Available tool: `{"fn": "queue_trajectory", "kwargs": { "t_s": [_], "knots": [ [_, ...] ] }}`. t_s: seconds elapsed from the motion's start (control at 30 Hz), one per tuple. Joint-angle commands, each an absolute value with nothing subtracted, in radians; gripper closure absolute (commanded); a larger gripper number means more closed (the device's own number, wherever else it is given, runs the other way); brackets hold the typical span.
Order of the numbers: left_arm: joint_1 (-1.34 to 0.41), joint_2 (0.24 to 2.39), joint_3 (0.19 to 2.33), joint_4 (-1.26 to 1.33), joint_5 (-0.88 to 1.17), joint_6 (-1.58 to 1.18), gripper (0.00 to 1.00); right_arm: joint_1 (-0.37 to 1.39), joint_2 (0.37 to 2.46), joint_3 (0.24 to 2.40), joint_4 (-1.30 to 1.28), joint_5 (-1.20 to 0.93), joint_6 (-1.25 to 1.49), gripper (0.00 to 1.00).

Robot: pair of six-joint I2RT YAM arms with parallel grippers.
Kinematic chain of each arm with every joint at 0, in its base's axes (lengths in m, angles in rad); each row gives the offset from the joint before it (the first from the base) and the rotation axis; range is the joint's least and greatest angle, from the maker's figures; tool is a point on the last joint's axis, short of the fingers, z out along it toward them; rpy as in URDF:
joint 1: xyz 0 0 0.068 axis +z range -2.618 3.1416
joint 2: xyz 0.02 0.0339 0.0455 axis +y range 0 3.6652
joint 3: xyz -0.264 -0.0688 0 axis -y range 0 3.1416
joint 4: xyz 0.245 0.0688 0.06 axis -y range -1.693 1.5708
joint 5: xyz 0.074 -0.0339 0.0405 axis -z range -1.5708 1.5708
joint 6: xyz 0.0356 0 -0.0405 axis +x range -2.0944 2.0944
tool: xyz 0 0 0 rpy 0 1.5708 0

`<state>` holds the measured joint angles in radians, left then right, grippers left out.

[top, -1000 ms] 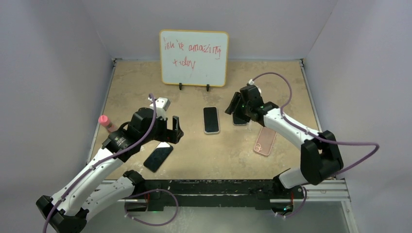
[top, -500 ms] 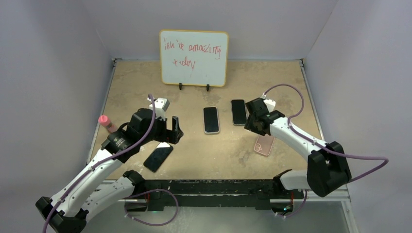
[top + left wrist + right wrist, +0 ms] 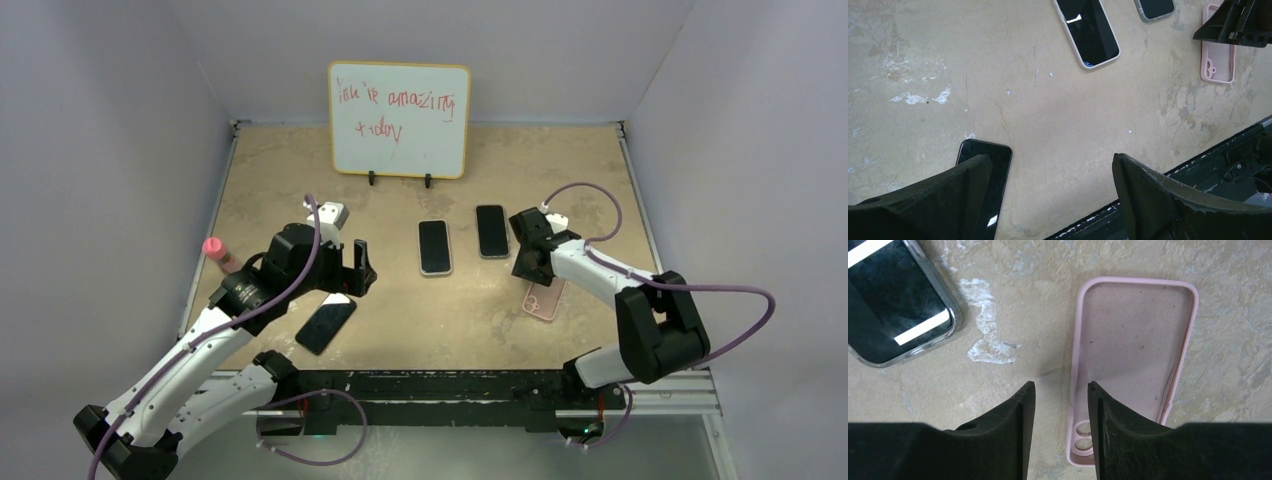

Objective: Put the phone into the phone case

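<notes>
An empty pink phone case [image 3: 545,298] lies open side up at the right; in the right wrist view [image 3: 1133,355] its camera holes face my fingers. My right gripper [image 3: 525,268] hangs low over its far left end, jaws a little apart and astride the case's left wall [image 3: 1060,387], holding nothing. A bare black phone [image 3: 326,325] lies at the near left, also in the left wrist view [image 3: 983,185]. My left gripper [image 3: 357,270] is wide open and empty above it [image 3: 1050,162].
Two cased phones lie mid-table: a white-edged one [image 3: 434,247] and a clear-cased one [image 3: 490,231], the latter at the upper left of the right wrist view [image 3: 893,305]. A whiteboard [image 3: 400,120] stands at the back. A pink-capped object [image 3: 215,250] is by the left wall.
My right gripper has left the clear-cased phone on the table and moved toward the near side, down over the pink case's end. The left arm has not moved.
</notes>
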<state>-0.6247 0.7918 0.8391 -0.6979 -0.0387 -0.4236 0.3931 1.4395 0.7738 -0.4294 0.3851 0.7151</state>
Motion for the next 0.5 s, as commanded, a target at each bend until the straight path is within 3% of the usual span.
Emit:
{"fn": "queue_trajectory", "kwargs": {
  "t_s": [0.0,0.27,0.47],
  "knots": [
    [-0.621,0.782,0.841,-0.671,-0.046,-0.408,0.04,0.363,1.454,0.762,-0.406,0.411,0.686,0.56],
    [-0.622,0.787,0.841,-0.669,-0.044,-0.407,0.04,0.351,1.503,0.760,-0.361,0.379,0.645,0.62],
    [-0.621,0.796,0.843,-0.669,-0.038,-0.405,0.04,0.351,1.496,0.750,-0.307,0.319,0.577,0.79]
  ]
}}
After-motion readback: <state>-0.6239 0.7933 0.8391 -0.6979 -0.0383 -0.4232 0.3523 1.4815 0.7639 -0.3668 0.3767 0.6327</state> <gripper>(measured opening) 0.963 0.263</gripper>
